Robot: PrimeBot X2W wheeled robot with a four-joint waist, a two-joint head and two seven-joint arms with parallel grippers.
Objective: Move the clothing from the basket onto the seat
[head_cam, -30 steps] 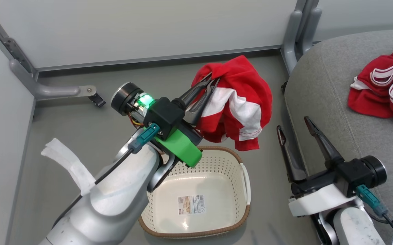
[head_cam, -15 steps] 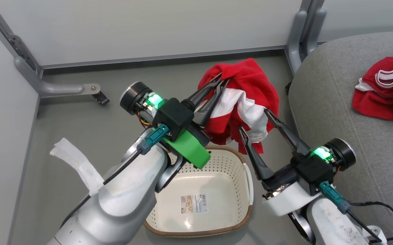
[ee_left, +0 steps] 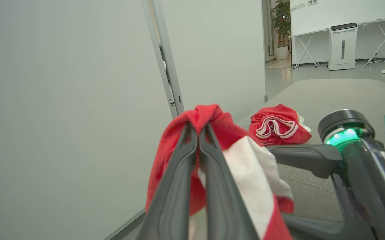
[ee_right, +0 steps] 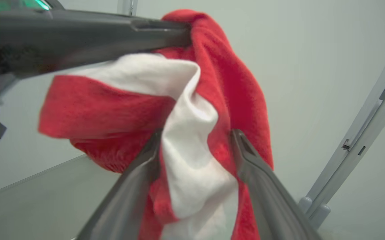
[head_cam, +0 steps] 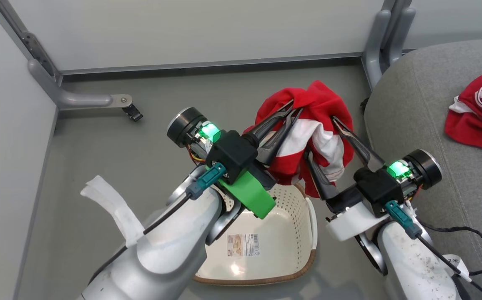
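We note the left gripper (head_cam: 294,106) clamped on a red garment (head_cam: 324,98), which hangs clear of the basket (head_cam: 312,227), toward its 1 o'clock in the head view. The right gripper (head_cam: 321,135) is spread wide, its fingers straddling the garment's white fold. A second garment (head_cam: 474,121) lies on the seat (head_cam: 412,125), at 3 o'clock.

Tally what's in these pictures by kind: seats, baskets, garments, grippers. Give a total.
Seats: 1, the seat
Baskets: 1, the basket
Red garments: 2, the hanging garment and the second garment, lying on the seat
Grippers: 2, the left gripper shut on the hanging garment, the right gripper open astride it
Total: 6
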